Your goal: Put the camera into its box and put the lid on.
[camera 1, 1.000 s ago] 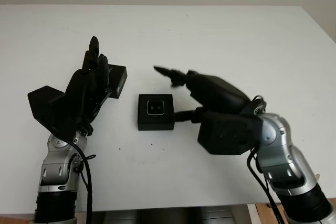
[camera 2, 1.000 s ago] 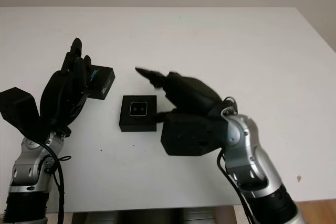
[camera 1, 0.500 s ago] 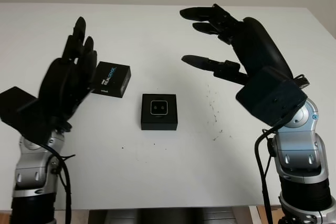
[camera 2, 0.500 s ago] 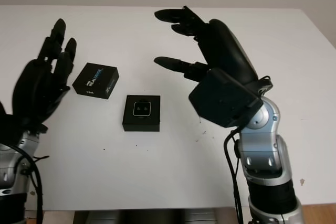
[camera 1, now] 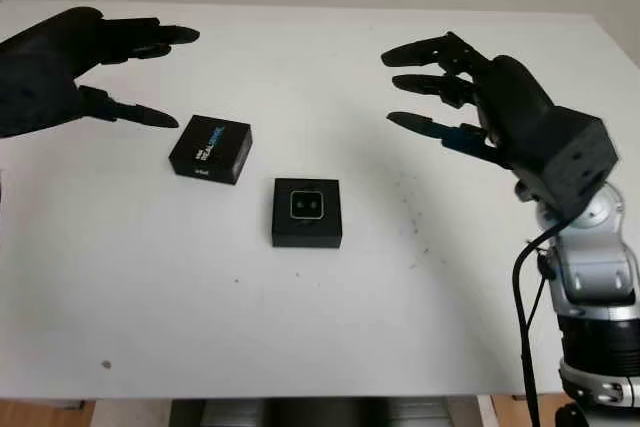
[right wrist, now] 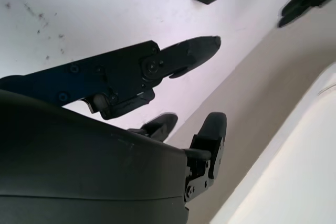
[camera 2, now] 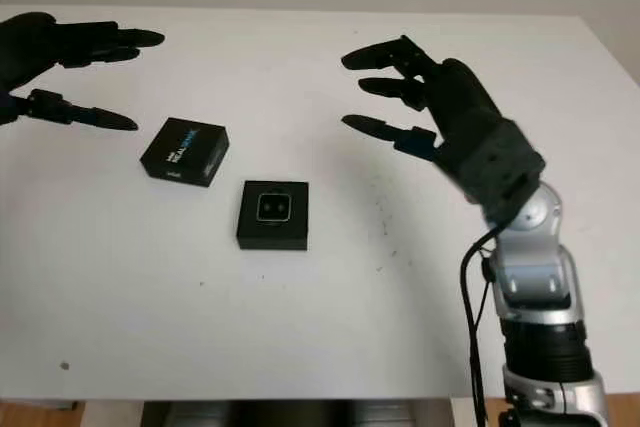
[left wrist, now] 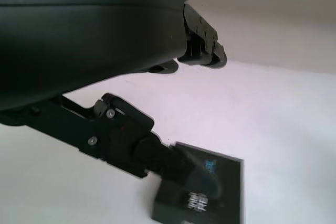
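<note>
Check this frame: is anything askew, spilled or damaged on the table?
Nothing spilled or damaged. The lid lies slightly askew beside the open box, camera inside. Left hand and right hand are open above the table.

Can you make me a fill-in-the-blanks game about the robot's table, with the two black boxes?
1. The table is coloured ____.
2. The camera sits inside the open box, which has no ____ on it.
3. The lid with writing lies nearer the robot's ____ hand.
4. Both hands, left hand and right hand, hold ____.

Answers: white, lid, left, nothing
</note>
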You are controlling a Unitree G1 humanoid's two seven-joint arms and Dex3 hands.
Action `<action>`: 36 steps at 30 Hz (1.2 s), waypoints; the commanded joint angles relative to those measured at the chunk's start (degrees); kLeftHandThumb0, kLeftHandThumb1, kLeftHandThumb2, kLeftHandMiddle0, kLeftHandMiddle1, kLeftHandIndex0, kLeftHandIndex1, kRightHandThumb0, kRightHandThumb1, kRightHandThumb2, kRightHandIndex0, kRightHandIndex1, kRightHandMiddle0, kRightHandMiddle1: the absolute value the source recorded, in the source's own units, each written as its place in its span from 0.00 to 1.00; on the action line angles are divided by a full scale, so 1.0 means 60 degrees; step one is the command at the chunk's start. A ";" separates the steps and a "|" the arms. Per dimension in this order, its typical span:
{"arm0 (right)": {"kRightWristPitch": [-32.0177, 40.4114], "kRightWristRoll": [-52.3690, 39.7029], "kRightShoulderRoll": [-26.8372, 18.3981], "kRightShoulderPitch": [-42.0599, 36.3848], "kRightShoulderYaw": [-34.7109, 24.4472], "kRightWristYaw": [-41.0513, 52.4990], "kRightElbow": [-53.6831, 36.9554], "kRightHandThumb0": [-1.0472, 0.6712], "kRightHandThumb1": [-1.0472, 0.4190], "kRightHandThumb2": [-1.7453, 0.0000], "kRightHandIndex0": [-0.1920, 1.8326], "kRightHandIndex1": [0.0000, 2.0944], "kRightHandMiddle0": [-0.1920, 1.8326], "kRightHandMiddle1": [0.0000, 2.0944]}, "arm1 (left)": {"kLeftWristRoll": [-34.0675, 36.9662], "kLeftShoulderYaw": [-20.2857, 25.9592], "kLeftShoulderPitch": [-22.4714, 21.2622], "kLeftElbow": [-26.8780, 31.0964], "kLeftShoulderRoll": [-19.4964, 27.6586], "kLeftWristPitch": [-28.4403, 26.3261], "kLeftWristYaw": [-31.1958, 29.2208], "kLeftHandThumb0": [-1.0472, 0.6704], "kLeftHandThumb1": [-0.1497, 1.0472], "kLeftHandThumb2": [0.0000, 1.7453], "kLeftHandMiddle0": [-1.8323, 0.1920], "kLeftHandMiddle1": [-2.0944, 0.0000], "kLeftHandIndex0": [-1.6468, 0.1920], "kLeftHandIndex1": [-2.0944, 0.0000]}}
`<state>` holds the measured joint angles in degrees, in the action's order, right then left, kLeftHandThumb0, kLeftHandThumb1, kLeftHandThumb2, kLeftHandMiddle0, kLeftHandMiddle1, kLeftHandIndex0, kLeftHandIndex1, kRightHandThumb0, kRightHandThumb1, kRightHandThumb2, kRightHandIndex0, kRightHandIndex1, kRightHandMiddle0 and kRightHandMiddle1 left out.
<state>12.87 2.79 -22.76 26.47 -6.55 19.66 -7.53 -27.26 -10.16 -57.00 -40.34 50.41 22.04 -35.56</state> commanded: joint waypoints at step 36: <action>0.0729 -0.1408 0.0711 0.0057 -0.0735 -0.1995 -0.0318 0.34 0.00 0.97 0.16 0.05 0.06 0.28 | -0.2726 -0.3263 -0.1989 -0.4183 -0.1719 0.0799 0.1257 0.20 0.81 0.03 0.95 0.97 0.96 0.98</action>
<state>17.20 -5.61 -18.69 26.69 -11.03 7.95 -8.19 -43.45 -29.37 -67.84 -65.07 40.30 26.88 -27.98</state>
